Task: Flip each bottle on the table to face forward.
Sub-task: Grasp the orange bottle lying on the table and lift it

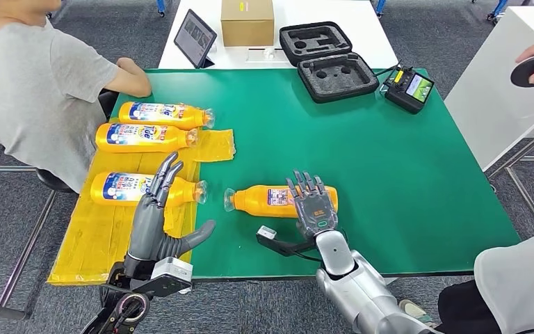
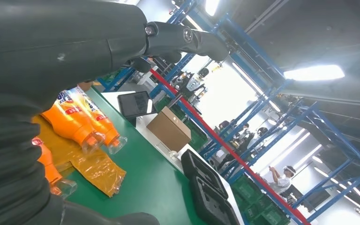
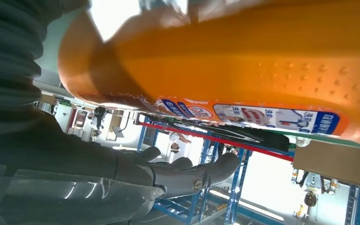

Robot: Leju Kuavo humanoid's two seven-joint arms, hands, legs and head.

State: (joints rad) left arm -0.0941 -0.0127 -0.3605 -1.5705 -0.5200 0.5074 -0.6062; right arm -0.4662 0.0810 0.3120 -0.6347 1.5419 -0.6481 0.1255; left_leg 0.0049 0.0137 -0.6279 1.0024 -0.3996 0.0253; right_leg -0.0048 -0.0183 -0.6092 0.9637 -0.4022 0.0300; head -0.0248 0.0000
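Observation:
Four orange bottles lie on their sides. Three are on a yellow sheet [image 1: 97, 236] at the table's left: a far one [image 1: 160, 113], a middle one [image 1: 142, 136] and a near one [image 1: 115, 188], caps pointing right. The fourth bottle [image 1: 261, 199] lies on the green table [image 1: 389, 160], cap pointing left. My right hand [image 1: 313, 202] hovers flat over its base end, fingers spread and straight; the bottle [image 3: 243, 61] looms close against that hand [image 3: 122, 173]. My left hand [image 1: 154, 209] hovers open over the near bottle's neck end, fingers straight, thumb out.
A person in a grey shirt [image 1: 35, 90] sits at the table's left edge, arm by the far bottle. A tablet [image 1: 195, 38], cardboard box [image 1: 247, 22], black foam case [image 1: 330, 62] and controller [image 1: 409, 89] stand at the back. Another person [image 1: 521, 292] is at the front right.

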